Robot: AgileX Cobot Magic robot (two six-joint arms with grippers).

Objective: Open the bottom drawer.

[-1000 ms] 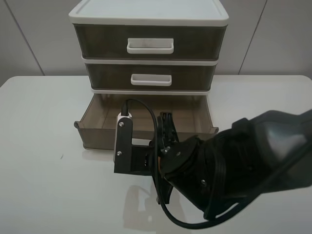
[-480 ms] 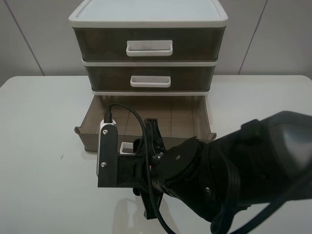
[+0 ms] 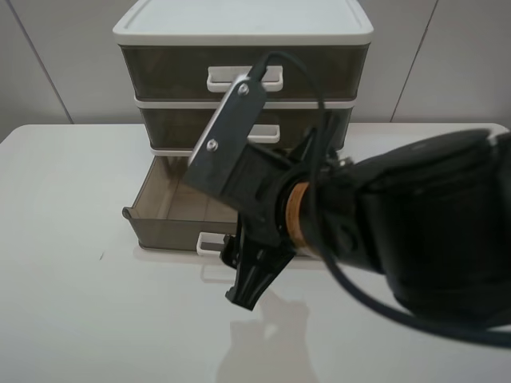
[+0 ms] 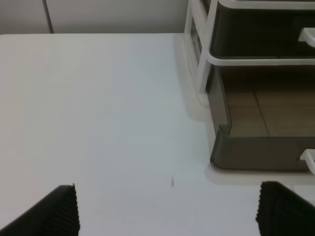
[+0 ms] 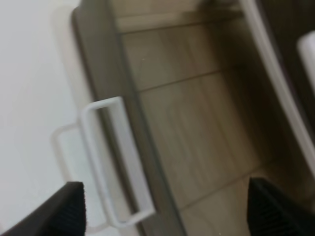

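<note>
Bottom drawer (image 3: 160, 223) out, handle (image 5: 133, 164) beneath right gripper (image 5: 170, 209), fingers apart.

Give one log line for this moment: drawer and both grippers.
bottom drawer: pulled out | right gripper: off handle, jaws open | left gripper: over table, jaws open

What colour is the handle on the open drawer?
White. The handle shows best in the right wrist view.

Bottom drawer (image 3: 164, 231) half behind right arm (image 3: 399, 231)
</note>
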